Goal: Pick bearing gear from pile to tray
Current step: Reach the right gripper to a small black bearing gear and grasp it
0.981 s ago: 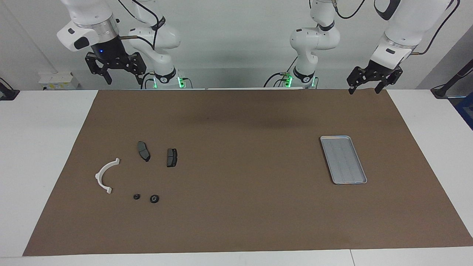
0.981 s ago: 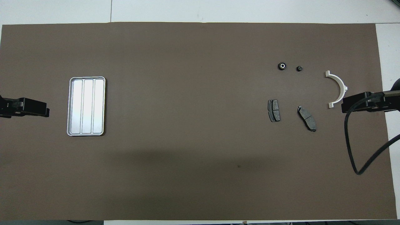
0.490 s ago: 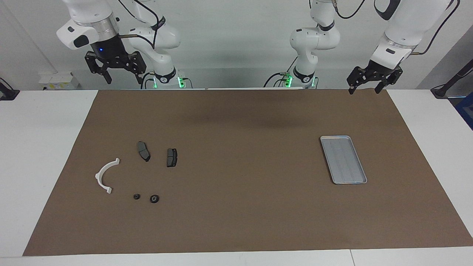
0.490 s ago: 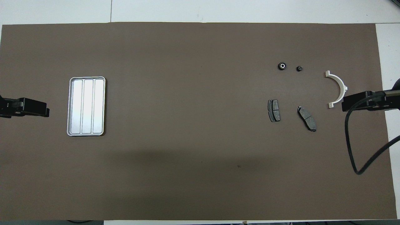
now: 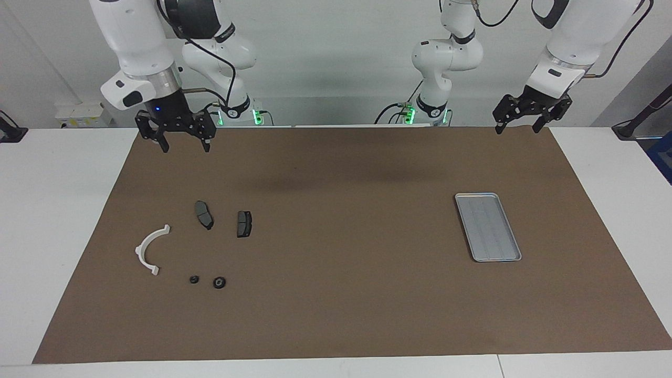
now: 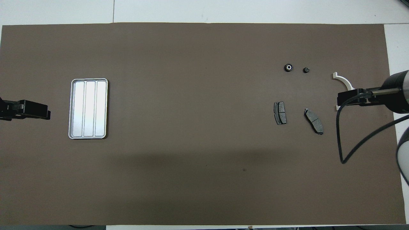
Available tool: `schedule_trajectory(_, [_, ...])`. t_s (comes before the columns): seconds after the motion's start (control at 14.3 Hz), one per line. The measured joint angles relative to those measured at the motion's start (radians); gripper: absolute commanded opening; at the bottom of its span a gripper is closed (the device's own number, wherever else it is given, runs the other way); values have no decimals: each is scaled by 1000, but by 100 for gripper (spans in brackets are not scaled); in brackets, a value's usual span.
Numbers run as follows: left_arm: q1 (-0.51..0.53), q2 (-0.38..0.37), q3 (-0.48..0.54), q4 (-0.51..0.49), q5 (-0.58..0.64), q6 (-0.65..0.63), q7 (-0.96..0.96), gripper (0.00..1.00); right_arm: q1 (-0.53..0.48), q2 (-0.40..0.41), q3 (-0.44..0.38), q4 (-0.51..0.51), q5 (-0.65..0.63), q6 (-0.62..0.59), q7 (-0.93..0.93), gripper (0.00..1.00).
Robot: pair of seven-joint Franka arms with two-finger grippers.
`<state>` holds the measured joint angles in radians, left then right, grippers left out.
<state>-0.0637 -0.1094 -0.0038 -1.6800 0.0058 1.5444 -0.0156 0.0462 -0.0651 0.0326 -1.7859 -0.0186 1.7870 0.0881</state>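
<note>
The pile lies toward the right arm's end of the mat. It holds two small black rings (image 5: 219, 282) (image 5: 194, 280), the bigger one (image 6: 288, 67) with a light centre, a white half-ring bracket (image 5: 149, 251) and two dark brake pads (image 5: 203, 214) (image 5: 244, 223). The silver ridged tray (image 5: 488, 227) (image 6: 88, 108) lies empty toward the left arm's end. My right gripper (image 5: 186, 148) hangs open high over the mat at the pile's end, touching nothing. In the overhead view the right gripper (image 6: 343, 98) covers part of the bracket (image 6: 342, 78). My left gripper (image 5: 517, 129) (image 6: 44, 111) waits open in the air over the mat's edge at the tray's end.
A brown mat (image 5: 341, 294) covers most of the white table (image 5: 63, 184). A black cable (image 6: 351, 150) loops down from the right arm over the mat beside the brake pads.
The right arm has come down and swung in over the mat toward the pile, gripper still open. The left arm and all the parts have not moved.
</note>
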Motion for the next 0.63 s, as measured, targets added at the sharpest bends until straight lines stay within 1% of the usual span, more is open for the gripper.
schedule_trajectory(0.14, [0, 0, 0, 0, 0, 0, 0, 100, 0, 71, -1, -21, -1, 83, 7, 100])
schedule_trajectory(0.42, [0, 0, 0, 0, 0, 0, 0, 100, 0, 264, -1, -20, -45, 272, 144, 100])
schedule_trajectory(0.56, [0, 0, 0, 0, 0, 0, 0, 100, 0, 361, -1, 6, -62, 345, 194, 100])
schedule_trajectory(0.63, [0, 0, 0, 0, 0, 0, 0, 100, 0, 408, -1, 33, -72, 363, 215, 100])
